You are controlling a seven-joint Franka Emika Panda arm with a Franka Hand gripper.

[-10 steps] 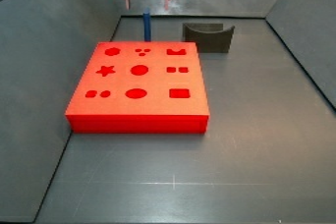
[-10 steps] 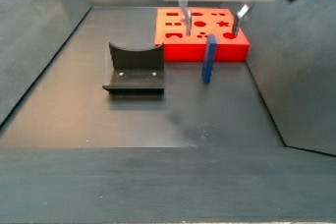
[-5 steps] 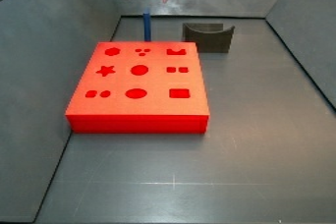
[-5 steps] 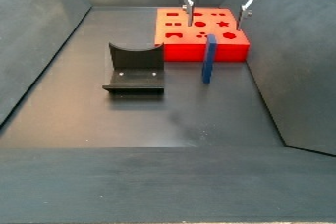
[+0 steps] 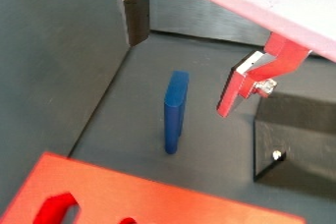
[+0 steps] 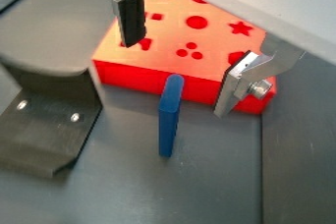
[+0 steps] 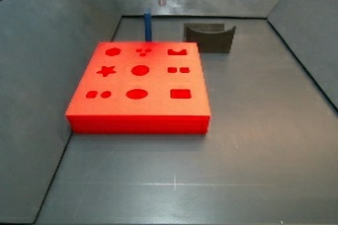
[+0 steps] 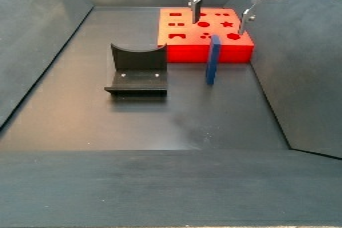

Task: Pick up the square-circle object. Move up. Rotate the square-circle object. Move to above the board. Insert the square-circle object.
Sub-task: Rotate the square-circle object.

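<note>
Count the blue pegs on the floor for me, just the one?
1. The square-circle object stands upright on the floor beside the board, apart from the dark holder. The open gripper hovers above it, not touching. None other visible; the holder's inside is partly hidden.

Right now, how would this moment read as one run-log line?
gripper: open, above peg | square-circle object: upright on floor, ungrasped | board: holes empty | phase: pre-grasp
</note>
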